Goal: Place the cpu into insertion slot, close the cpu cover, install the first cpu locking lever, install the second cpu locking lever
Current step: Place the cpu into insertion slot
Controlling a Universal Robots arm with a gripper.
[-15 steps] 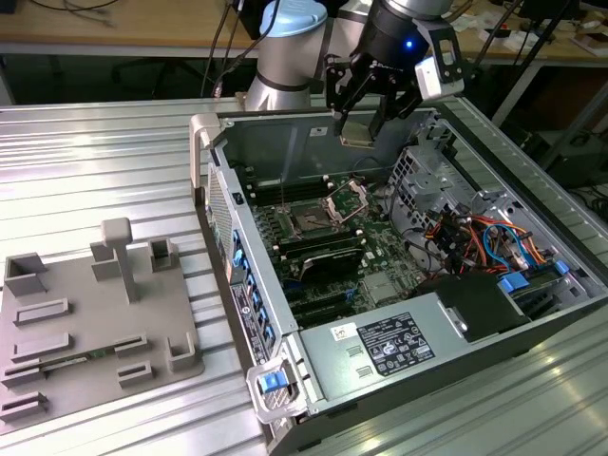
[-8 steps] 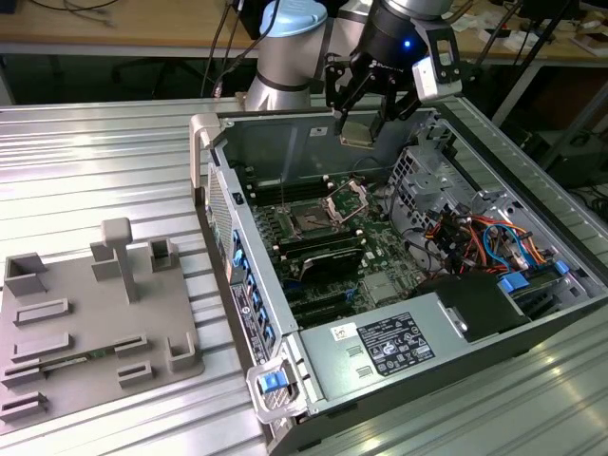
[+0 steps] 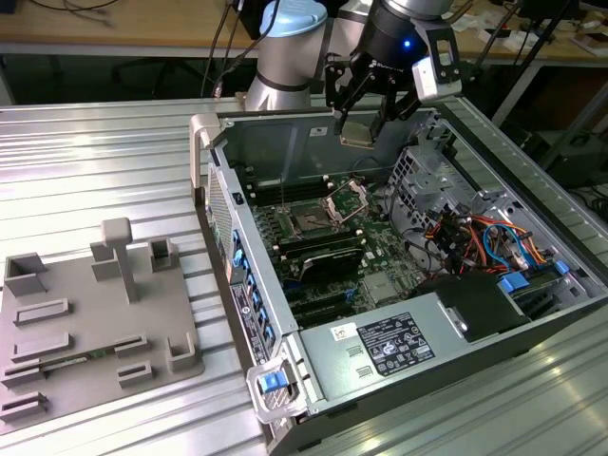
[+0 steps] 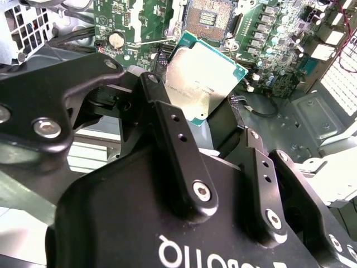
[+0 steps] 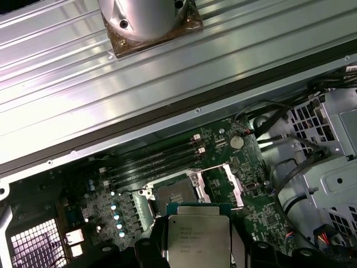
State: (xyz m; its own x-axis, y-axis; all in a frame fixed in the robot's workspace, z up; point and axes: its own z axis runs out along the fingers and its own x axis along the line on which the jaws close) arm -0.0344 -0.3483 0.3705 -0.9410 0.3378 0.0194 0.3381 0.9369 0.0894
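Observation:
My gripper point(image 3: 359, 116) hangs above the open computer case, shut on the cpu point(image 3: 357, 134), a flat square chip with a dull silver top. In both wrist views the cpu point(image 4: 202, 82) point(image 5: 198, 235) sits between the black fingers point(image 4: 170, 131). The insertion slot point(image 3: 310, 220) point(image 5: 170, 195) point(image 4: 210, 15) lies bare on the green motherboard, below the chip and well apart from it. The cpu cover point(image 3: 347, 198) point(image 5: 220, 180) stands raised on its hinge beside the slot.
Long black memory slots point(image 5: 150, 162) run beside the socket. A drive cage with coloured cables point(image 3: 475, 237) and a power supply point(image 3: 399, 342) fill the case's right and near parts. A grey fixture tray point(image 3: 95, 323) lies at the exterior view's left on the ribbed metal table point(image 3: 85, 161).

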